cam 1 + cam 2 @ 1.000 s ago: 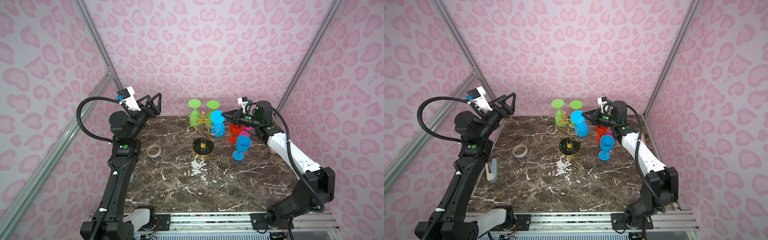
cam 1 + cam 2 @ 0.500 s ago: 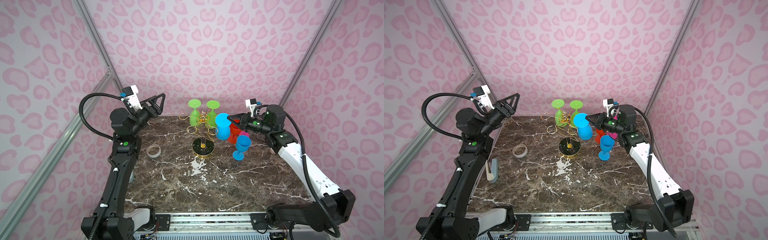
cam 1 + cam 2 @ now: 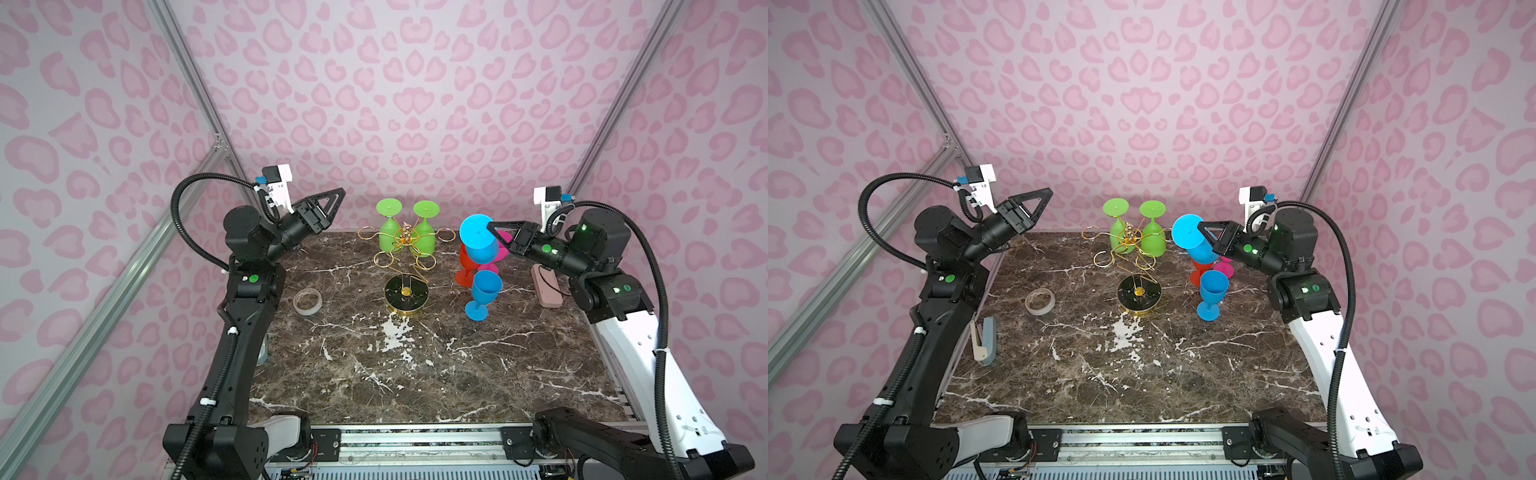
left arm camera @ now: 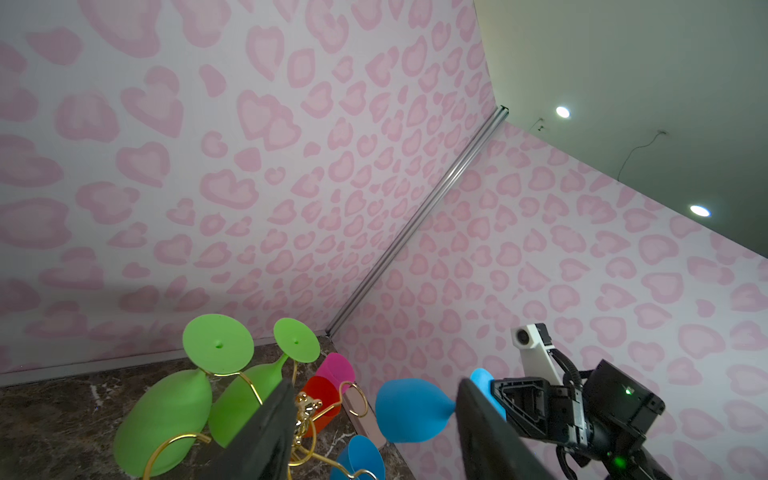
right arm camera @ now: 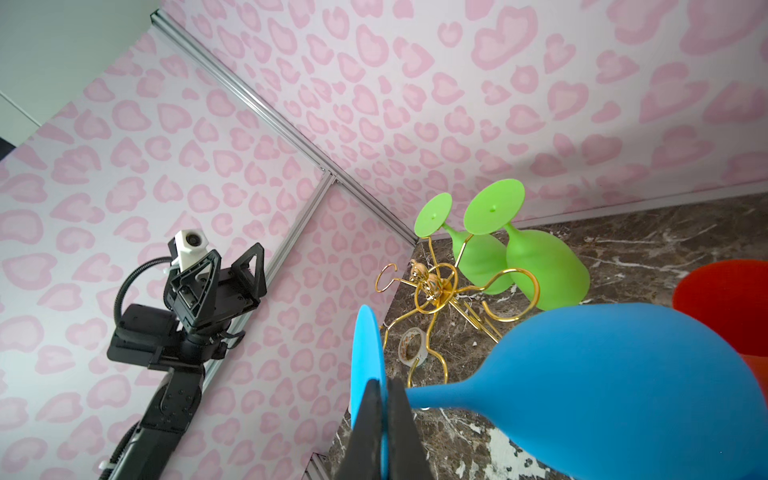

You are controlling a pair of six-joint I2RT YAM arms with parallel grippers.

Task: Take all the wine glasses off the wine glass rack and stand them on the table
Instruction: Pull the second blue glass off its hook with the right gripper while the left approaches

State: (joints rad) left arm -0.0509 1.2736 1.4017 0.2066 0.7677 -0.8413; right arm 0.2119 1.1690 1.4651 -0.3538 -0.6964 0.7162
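Marble worktop: blue wine glass clamped in right tool, off wine glass rack; green glasses hanging; left tool spread, empty.

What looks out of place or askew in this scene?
The blue wine glass hangs tilted in the air, foot upward, its foot pinched by the right gripper, off the wine glass rack. Nothing looks spilled or broken.

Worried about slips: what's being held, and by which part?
The right gripper pinches the blue wine glass by the thin disc of its foot. The left gripper holds nothing.
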